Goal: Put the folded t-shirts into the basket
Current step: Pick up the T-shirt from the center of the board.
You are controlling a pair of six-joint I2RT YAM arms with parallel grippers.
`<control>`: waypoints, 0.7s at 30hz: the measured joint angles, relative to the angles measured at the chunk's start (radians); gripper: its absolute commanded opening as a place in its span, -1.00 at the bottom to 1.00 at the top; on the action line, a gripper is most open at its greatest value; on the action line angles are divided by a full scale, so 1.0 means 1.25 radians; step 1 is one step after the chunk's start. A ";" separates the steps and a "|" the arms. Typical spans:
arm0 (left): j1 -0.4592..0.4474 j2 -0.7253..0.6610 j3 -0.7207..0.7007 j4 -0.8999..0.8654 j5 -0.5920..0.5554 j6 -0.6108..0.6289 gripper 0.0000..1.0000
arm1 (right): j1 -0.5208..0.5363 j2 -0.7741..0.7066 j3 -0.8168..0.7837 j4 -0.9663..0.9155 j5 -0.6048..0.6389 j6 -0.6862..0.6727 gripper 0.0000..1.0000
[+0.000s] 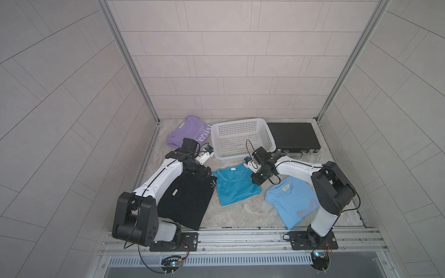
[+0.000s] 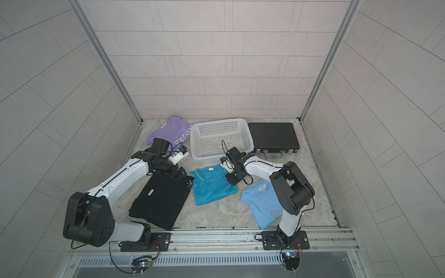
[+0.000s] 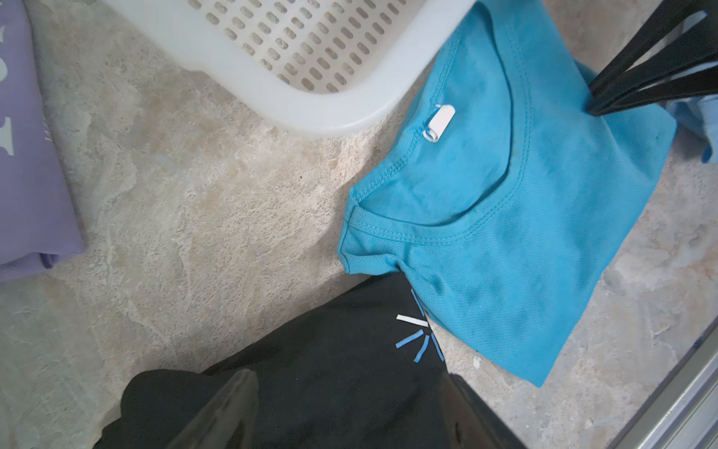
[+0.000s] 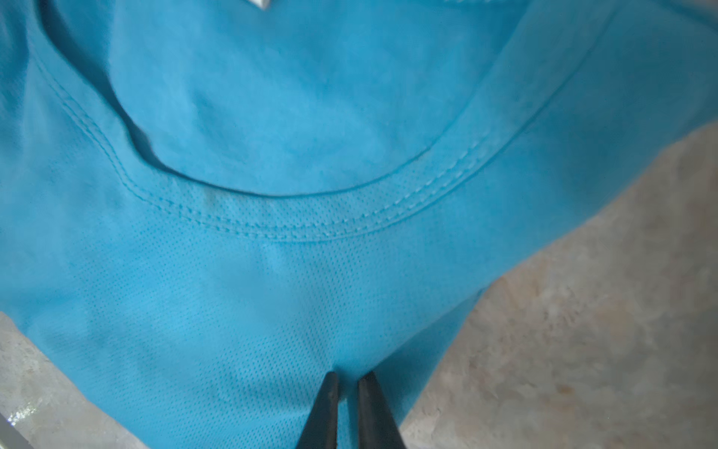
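Note:
The teal t-shirt [image 1: 234, 186] [image 2: 212, 186] lies folded in the middle of the table, in front of the white basket [image 1: 238, 120] [image 2: 216, 120]. My right gripper [image 4: 347, 375] [image 1: 255, 180] is shut on a pinch of fabric at its right edge, below the collar. The fingers of my left gripper [image 3: 345, 375] [image 1: 204, 174] are spread open over the top corner of the black t-shirt [image 1: 185, 202] [image 3: 311, 350]. The lilac t-shirt [image 1: 190, 131] lies left of the basket. The light blue t-shirt [image 1: 289, 202] is at the front right, partly under my right arm.
A flat black case [image 1: 292, 137] [image 2: 273, 136] lies right of the basket against the back wall. The basket's near rim [image 3: 330, 112] almost touches the teal collar. Metal rails edge the table on the left, right and front.

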State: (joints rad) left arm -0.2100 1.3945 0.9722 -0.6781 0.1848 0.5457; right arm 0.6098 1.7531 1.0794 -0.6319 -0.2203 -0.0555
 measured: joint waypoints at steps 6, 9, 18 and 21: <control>-0.004 -0.004 -0.024 0.002 -0.017 0.023 0.54 | 0.006 0.003 0.002 -0.049 -0.007 -0.082 -0.85; -0.005 -0.013 -0.035 0.003 -0.018 0.031 0.53 | 0.016 0.003 0.003 -0.078 -0.006 -0.120 -0.86; -0.046 -0.024 -0.101 0.034 0.031 0.038 0.55 | 0.013 -0.075 -0.055 -0.132 -0.005 -0.194 -0.79; -0.070 -0.018 -0.107 0.053 0.039 0.033 0.56 | -0.026 -0.080 -0.054 -0.132 -0.009 -0.203 -0.52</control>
State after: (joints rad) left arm -0.2970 1.3720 0.8387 -0.6117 0.2340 0.5869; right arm 0.5774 1.6527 1.0119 -0.7971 -0.2314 -0.3096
